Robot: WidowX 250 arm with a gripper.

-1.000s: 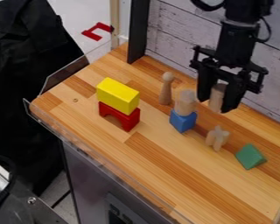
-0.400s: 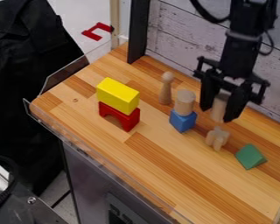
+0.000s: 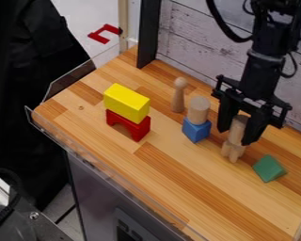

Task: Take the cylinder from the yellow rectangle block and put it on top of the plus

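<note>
And here we are: my fingers (image 3: 249, 135) have the wooden cylinder (image 3: 238, 126) gripped between them, right over the plus (image 3: 232, 151); contact, I can't tell! Toward ten o'clock, the yellow block (image 3: 126, 102) sits on the red arch (image 3: 129, 124); green wedge (image 3: 268, 168), five o'clock.

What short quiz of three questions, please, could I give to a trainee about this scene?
1. Which thing is directly under the yellow rectangular block? (a) a green triangular block (b) a red arch-shaped block (c) a pale wooden peg
2. True or false: a pale, upright wooden cylinder stands on the blue cube-like block.
3. Fill in: the black gripper holds another pale wooden cylinder over a wooden block shaped like a ___.

Key: 1 b; 2 true; 3 plus.
</note>
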